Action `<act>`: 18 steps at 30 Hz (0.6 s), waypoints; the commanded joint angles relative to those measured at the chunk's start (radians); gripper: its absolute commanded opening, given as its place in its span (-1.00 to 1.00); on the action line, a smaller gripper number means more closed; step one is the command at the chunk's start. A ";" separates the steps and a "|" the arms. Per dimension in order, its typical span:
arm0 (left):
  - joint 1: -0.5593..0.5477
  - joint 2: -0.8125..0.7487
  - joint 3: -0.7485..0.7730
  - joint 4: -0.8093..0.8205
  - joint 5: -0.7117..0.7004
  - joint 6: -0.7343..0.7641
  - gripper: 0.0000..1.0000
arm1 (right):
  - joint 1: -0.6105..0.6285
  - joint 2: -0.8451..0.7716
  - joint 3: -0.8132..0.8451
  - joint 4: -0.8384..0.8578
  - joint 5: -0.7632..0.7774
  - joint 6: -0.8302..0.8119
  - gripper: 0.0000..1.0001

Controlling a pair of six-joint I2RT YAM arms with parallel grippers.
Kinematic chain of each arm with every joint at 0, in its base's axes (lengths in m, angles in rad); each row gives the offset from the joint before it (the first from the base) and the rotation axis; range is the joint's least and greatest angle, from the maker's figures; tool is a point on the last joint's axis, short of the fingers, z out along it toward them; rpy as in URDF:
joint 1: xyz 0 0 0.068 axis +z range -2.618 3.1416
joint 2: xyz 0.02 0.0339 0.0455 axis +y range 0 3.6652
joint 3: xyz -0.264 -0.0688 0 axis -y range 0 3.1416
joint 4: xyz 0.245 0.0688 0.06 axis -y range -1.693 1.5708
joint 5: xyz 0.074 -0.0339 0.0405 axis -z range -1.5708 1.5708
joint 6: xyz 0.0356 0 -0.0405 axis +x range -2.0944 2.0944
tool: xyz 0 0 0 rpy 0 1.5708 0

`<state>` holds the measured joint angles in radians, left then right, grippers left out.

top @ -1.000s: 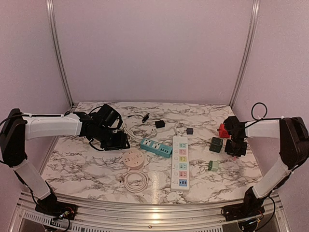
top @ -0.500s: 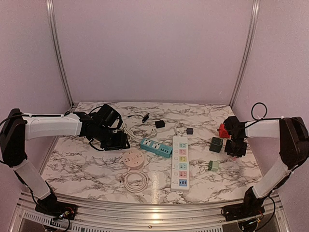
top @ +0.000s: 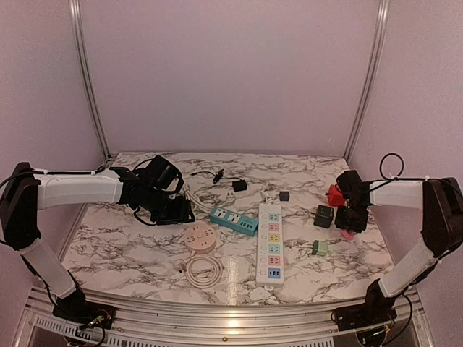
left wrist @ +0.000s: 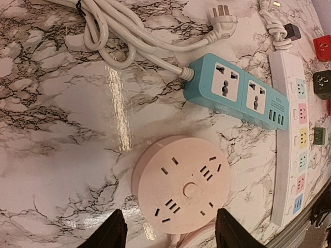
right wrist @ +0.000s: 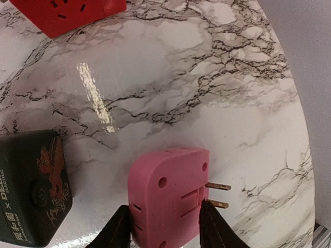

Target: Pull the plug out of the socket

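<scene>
A pink plug [right wrist: 168, 199] lies flat on the marble table [right wrist: 207, 77], its two prongs pointing right and in no socket. My right gripper [right wrist: 166, 227] is open, one finger on each side of the plug, close to its sides. From above, the plug [top: 347, 234] shows just below the right gripper [top: 350, 217] near the right edge. A red cube socket [right wrist: 67, 13] and a dark green one [right wrist: 31, 186] lie close by. My left gripper [left wrist: 170, 230] is open and empty, hovering over a round pink socket [left wrist: 181, 188].
A blue power strip [top: 233, 220] and a long white power strip [top: 270, 242] lie mid-table. A light green adapter [top: 319, 247] is near the right arm. A coiled white cable [top: 203, 270] lies in front of the round pink socket [top: 200, 237]. The table edge is close on the right.
My right gripper has opened and drawn back slightly, and the pink plug now shows on the table below it. The left arm has not moved.
</scene>
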<state>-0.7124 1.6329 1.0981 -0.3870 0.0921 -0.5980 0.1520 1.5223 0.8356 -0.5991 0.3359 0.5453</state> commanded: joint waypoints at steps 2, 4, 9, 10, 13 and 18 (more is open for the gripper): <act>0.005 -0.022 0.005 -0.024 -0.005 0.004 0.20 | -0.006 -0.022 0.006 0.026 -0.029 -0.011 -0.14; 0.005 -0.024 0.005 -0.026 -0.005 0.004 0.20 | -0.006 -0.028 0.002 0.035 -0.044 -0.015 -0.13; 0.005 -0.033 0.006 -0.026 -0.010 0.004 0.20 | -0.006 -0.057 -0.006 0.057 -0.072 -0.030 -0.04; 0.005 -0.034 0.006 -0.027 -0.011 0.004 0.20 | -0.006 -0.063 -0.006 0.060 -0.077 -0.033 -0.03; 0.005 -0.040 0.006 -0.026 -0.017 0.003 0.20 | -0.006 -0.079 -0.006 0.065 -0.088 -0.041 0.00; 0.006 -0.069 0.013 -0.024 -0.041 0.004 0.23 | -0.006 -0.136 -0.004 0.078 -0.116 -0.057 0.06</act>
<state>-0.7124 1.6161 1.0981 -0.3874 0.0807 -0.5980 0.1520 1.4418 0.8330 -0.5507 0.2520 0.5121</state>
